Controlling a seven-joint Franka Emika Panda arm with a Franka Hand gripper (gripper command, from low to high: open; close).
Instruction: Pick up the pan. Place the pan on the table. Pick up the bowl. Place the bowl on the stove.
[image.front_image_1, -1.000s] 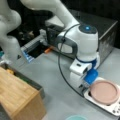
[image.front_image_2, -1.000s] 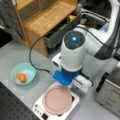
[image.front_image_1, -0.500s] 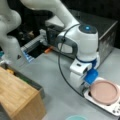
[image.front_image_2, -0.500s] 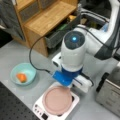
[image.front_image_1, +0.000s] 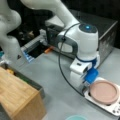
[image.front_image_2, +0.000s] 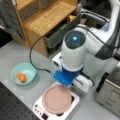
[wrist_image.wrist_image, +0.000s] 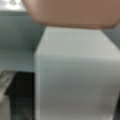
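The pinkish-brown pan (image.front_image_1: 103, 92) (image.front_image_2: 56, 98) lies on the white stove (image.front_image_1: 113, 110) (image.front_image_2: 40, 111) in both front views. My gripper (image.front_image_1: 86, 85) (image.front_image_2: 73, 83) hangs low at the pan's edge, and the hand hides the fingertips. In the wrist view my own pale gripper fills the middle, with the pan's rim (wrist_image.wrist_image: 72, 12) just beyond it. The teal bowl (image.front_image_2: 23, 72) stands on the grey table (image.front_image_2: 15, 50) to the left of the stove and holds an orange piece (image.front_image_2: 21, 77). A sliver of the bowl (image.front_image_1: 76, 117) shows at a front view's bottom.
A light wooden box (image.front_image_1: 17, 97) (image.front_image_2: 47, 17) stands on the table with an open grey drawer (image.front_image_2: 57, 37) beside it. The steel toaster oven (image.front_image_1: 107, 37) (image.front_image_2: 111, 92) sits close behind the arm. A black cable (image.front_image_2: 33, 57) loops from the wrist.
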